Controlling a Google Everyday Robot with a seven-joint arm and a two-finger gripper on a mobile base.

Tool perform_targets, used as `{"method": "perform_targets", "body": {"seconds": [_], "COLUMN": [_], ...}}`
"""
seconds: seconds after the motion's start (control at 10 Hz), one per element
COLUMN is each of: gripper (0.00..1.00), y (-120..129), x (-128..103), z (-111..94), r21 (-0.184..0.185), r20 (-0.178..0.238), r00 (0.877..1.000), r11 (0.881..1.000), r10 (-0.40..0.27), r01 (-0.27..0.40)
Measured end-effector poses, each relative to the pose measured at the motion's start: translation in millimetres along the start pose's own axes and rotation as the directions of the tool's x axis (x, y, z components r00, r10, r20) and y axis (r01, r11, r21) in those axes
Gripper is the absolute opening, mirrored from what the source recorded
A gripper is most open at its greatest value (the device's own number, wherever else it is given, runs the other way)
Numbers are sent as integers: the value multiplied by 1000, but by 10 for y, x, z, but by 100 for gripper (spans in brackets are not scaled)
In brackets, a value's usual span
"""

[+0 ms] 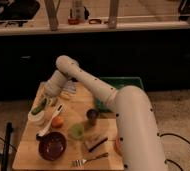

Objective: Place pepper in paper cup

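From the one camera view, the arm reaches from the right side across the wooden bench (75, 107) toward its left edge, and the end effector (47, 100) hangs just above the paper cup (36, 118), which stands at the left edge about midway along it. The pepper (39, 106) hangs slanted above the cup's mouth, its lower end not yet inside the rim and its upper end pointing up toward the end effector, which still pinches it. Just beside the cup to the right sits the round orange fruit (57, 121), with a white spoon (50, 125) lying alongside, and the dark red bowl (52, 145) sits nearer the front left corner. The green cup (77, 131) and the small metal cup (92, 116) stand toward the middle, well apart from the action. The step in hand looks to be the release, and doing it well means keeping the pepper centred over the opening and tipping it lengthwise down so it slides in rather than bridging the rim. The cup is light, I judge, so any sideways nudge on withdrawal could tip it; a straight lift upward seems safest.
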Motion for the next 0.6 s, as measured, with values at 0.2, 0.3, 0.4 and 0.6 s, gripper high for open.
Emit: {"method": "perform_targets", "body": {"seconds": [0.2, 0.3, 0.4, 0.6], "gripper": [0, 0, 0, 0], "y": [-102, -124, -149, -197], "x": [-49, -57, -59, -61], "z": [81, 108, 138, 209], "r21": [-27, -42, -55, -81], "r20": [-17, -26, -38, -59], "r00": [1000, 1000, 999, 998], "r11": [1000, 999, 998, 997], "r10": [-13, -15, -14, -13], "r01": [13, 13, 12, 8]}}
